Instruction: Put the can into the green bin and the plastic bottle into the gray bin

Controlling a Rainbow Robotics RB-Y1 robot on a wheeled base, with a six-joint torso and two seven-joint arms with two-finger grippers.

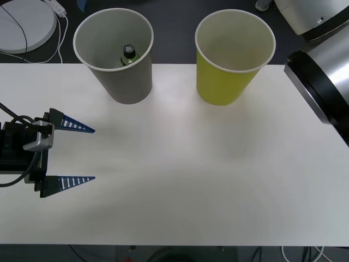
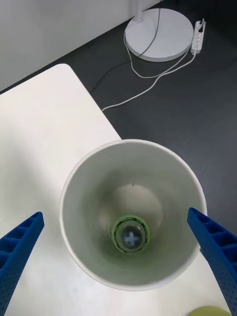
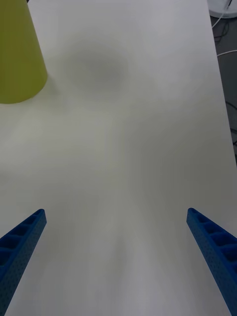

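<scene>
Already the plastic bottle (image 1: 128, 54) stands inside the gray bin (image 1: 131, 82), its black cap up and green body just visible below the white rim. Starting at the left of the front view, the left gripper (image 1: 87, 154) hovers low over the white table (image 1: 191, 180) near its left edge, its 2 blue ribbed fingers (image 1: 76, 126) spread wide apart with nothing between them, pointing toward the table's middle. Behind it, at the far edge of the table, the gray bin stands upright. To its right, a little apart and also upright at the far edge, is the green bin (image 1: 229, 82), whose yellowish inside shows no object. Farther right, the bulky silver and black body of the right arm (image 1: 322, 82) reaches in over the table's right corner. From the right wrist view, the right gripper (image 2: 118, 256) is held above the gray bin's mouth, its 2 blue fingers (image 2: 19, 247) wide open on either side of the rim and holding nothing; straight below, the bottle's cap with its pale cross sits at the bin's floor. From the left wrist view, the open blue fingers frame bare table, with the green bin's side off toward one corner.
</scene>
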